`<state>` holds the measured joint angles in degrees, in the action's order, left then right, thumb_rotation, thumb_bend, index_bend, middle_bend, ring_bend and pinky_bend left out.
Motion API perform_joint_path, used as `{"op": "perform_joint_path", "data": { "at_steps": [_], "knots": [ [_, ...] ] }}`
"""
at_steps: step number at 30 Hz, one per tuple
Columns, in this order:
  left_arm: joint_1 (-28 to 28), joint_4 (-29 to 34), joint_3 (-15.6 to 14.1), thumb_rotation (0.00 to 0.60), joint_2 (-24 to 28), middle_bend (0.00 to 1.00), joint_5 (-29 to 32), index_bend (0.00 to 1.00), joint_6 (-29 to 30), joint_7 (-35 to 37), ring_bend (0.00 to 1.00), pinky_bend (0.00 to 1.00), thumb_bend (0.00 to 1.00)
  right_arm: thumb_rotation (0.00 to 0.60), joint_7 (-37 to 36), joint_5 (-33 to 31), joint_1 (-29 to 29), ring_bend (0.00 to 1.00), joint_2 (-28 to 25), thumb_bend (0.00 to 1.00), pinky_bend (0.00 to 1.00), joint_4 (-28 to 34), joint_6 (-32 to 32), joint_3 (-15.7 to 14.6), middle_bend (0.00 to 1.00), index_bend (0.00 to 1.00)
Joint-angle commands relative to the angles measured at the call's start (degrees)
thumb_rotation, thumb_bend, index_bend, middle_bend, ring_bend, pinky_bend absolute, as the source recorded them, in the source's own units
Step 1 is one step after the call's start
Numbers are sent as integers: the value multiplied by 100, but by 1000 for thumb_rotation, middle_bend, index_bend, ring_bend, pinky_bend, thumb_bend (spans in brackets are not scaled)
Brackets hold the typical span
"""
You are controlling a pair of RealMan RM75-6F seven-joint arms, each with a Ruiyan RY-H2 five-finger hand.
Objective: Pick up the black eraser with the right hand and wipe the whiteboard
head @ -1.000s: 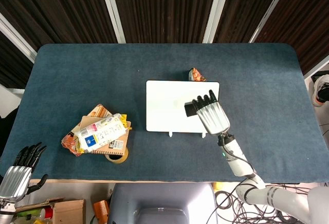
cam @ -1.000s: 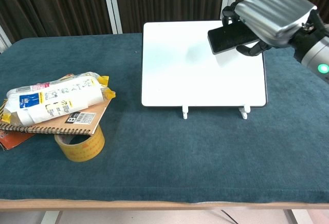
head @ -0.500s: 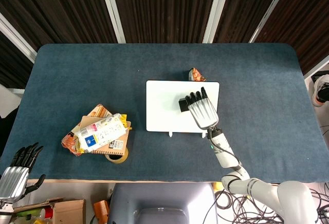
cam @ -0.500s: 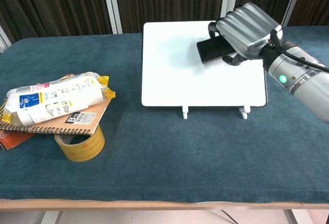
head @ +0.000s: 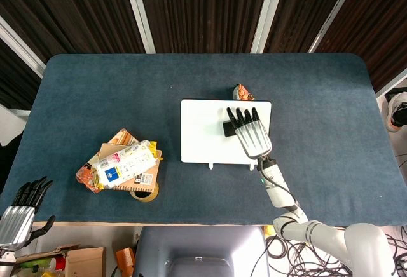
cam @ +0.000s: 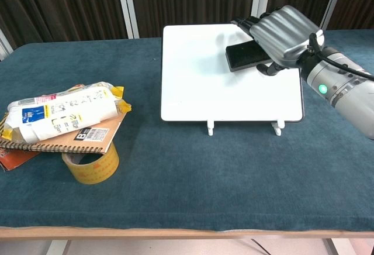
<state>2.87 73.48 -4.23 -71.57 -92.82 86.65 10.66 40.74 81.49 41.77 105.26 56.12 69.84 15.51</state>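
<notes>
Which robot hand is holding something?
The right robot hand, over the whiteboard, holds the black eraser. The left robot hand, off the table's near corner, holds nothing.

Even, fairly bright light is falling from above in both views, leaving the dark blue felt-covered table (head: 95, 93) evenly lit and matte. The flat white rectangular whiteboard (cam: 198, 79) is showing nearly blown-out white, with a soft grey shadow lying under the silver-backed right hand (cam: 283, 26). That hand's ribbed metal back is catching pale highlights. Both pictures are staying sharp throughout, while the dark slatted background is sinking into deep shadow.
</notes>
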Motion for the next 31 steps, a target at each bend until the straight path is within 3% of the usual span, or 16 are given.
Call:
{"op": "perform_joint_path", "data": {
  "at_steps": [1,5,9,13,17,20,23,31],
  "knots": [
    [-12,3,-1,600,7,0,-11,0,26,3,0,61,354,600,21,-31,-61,212,-115,236,251,169,5,-60,173,17],
    [-35,-11,4,600,7,0,-6,0,59,19,0,61,354,600,19,-21,-260,175,-424,236,221,667,58,-241,130,0],
    [-71,-25,16,600,8,0,-26,0,159,93,0,61,354,600,-111,51,-721,99,-1105,236,160,1935,278,-581,56,0],
    [-139,19,71,600,40,0,-18,0,348,116,0,61,355,600,-462,415,-1501,22,-2059,236,73,3366,999,-1204,6,0],
    [-209,94,142,600,33,0,-84,0,636,102,0,58,357,600,-894,558,-2484,0,-3020,236,0,4217,1875,-1898,0,0],
    [-266,159,145,600,21,0,-50,0,677,-38,0,52,357,600,-1885,403,-3321,0,-3383,236,0,3951,2648,-2201,0,0],
    [-272,410,152,600,85,0,-5,0,614,-394,0,42,358,600,-2821,207,-3716,0,-3287,236,0,3399,2875,-2168,0,0],
    [-282,605,82,600,146,0,-134,0,596,-693,0,34,357,600,-2942,371,-3761,0,-3450,236,0,3220,2543,-2133,0,0]
  ]
}}
